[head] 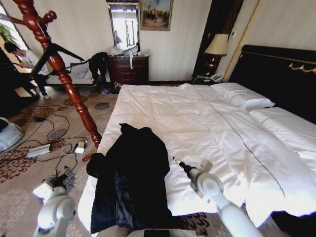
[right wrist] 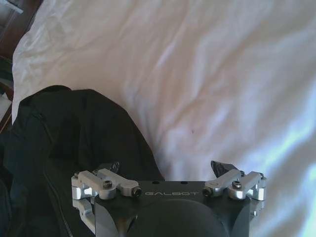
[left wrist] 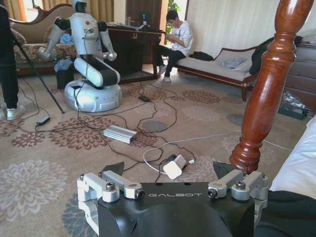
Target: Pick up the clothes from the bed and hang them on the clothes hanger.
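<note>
One black coat (head: 131, 177) lies spread on the near left corner of the bed (head: 197, 123), on top of the white duvet (head: 163, 113), w/ its lower end hanging over the near long side toward the robot. Collar end points across the bed; a sleeve bunches at the left edge, drooping off the mattress side. In the right wrist view the coat (right wrist: 74, 138) covers the part of the duvet (right wrist: 212, 74) beside the pincer, dark navy lining showing in folds.

Right pincer (head: 177, 161) hovers over the duvet just beside the coat's right edge, not touching the cloth as far as can be seen. Right wrist view shows it (right wrist: 167, 170) spread wide, both black tips apart, one tip over the coat edge and the other over bare white duvet.

Left pincer (head: 63, 174) is low at the left, over the patterned carpet (head: 19, 192), apart from the bed. Left wrist view shows it (left wrist: 170, 170) also wide open, nothing between the tips, facing the carpet w/ cables and a white plug block (left wrist: 174, 167).

Clothes hanger (head: 59, 69), a red-brown turned wooden stand, rises on the carpet beside the bed's left edge, near the coat's collar end, leaning in the head view. Its lower post (left wrist: 264, 94) stands close in front of the left pincer, next to the bed's white edge. A black hanger hangs on the stand.

Two white pillows (head: 242, 95) sit at the black headboard (head: 276, 74).
</note>
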Controlling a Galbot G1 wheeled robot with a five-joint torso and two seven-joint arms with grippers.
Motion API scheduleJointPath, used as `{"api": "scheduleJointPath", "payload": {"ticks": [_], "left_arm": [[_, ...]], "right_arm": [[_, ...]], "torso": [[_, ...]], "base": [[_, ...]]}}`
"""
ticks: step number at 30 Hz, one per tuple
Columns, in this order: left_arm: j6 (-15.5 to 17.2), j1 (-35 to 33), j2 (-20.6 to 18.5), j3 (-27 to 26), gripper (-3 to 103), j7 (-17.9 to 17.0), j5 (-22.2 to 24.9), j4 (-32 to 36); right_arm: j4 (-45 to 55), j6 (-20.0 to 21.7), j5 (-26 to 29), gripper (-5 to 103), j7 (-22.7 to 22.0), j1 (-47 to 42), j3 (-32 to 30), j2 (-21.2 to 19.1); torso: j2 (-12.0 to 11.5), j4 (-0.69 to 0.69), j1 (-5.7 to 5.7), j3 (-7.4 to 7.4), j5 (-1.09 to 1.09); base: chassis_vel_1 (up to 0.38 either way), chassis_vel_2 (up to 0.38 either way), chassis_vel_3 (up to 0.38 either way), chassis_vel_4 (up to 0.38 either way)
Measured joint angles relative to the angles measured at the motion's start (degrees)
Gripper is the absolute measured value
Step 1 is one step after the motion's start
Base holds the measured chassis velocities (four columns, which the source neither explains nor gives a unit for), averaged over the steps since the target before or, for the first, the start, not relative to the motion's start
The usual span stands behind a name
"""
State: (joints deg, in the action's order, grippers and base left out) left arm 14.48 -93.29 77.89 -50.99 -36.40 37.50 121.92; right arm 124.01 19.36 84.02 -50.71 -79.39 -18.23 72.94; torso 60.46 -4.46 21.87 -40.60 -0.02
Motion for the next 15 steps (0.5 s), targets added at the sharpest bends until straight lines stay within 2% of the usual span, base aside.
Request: {"api": "scheduleJointPath", "payload": {"ticks": [6, 9, 14, 15], "left_arm": [[0.12, -0.97, 1.24, -0.24, 100, -0.24, -1.39, 1.77], [0.3, -1.52, 1.79, -0.3, 100, -0.66, -2.1, 2.47], [0.39, -2.43, 2.18, -0.37, 100, -0.97, -3.55, 3.31], [0.39, -2.43, 2.18, -0.37, 100, -0.97, -3.55, 3.31]], "right_arm": [[-1.4, -0.37, 0.2, 100, 1.92, -1.72, -0.32, 3.37], [-4.0, -0.85, 0.85, 100, 3.4, -0.02, -0.23, 5.38], [-11.56, -2.33, 1.27, 100, 4.85, 5.12, -1.23, 11.65], [-11.56, -2.33, 1.27, 100, 4.85, 5.12, -1.23, 11.65]], "torso": [[0.0, -0.01, 0.0, -0.01, 0.02], [0.0, -0.01, 0.0, 0.0, 0.01], [0.0, -0.01, 0.01, -0.01, 0.01], [0.0, -0.01, 0.01, -0.01, 0.01]], "base": [[0.0, 0.0, 0.0, 0.0], [0.0, 0.0, 0.0, 0.0], [0.0, 0.0, 0.0, 0.0], [0.0, 0.0, 0.0, 0.0]]}}
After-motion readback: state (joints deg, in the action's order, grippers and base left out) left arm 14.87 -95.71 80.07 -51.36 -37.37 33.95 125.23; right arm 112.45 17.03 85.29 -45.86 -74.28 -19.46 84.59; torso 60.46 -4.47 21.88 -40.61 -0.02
